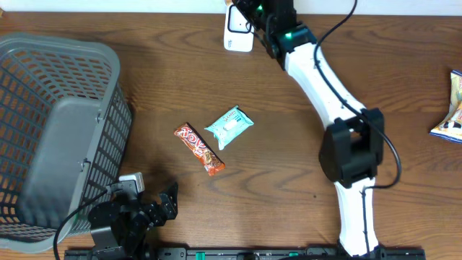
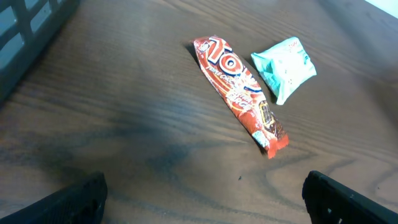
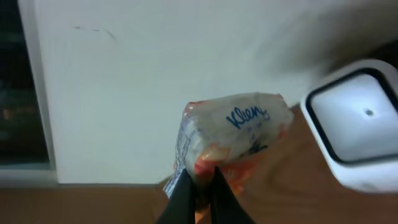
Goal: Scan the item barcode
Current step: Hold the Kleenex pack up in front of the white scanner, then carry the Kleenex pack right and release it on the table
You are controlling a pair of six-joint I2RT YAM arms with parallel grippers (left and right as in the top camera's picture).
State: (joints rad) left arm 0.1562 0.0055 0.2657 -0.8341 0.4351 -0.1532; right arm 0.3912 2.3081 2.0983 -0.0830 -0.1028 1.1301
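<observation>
My right gripper is shut on the bottom edge of a small tissue pack, white with blue lettering and orange print. The pack is held up before a pale wall, just left of the white scanner with its dark-rimmed window. In the overhead view the right gripper is at the table's far edge beside the scanner, and the pack is mostly hidden there. My left gripper rests open at the near left with nothing between its fingers.
A red candy bar and a teal packet lie mid-table. A grey mesh basket fills the left side. A snack bag pokes in at the right edge.
</observation>
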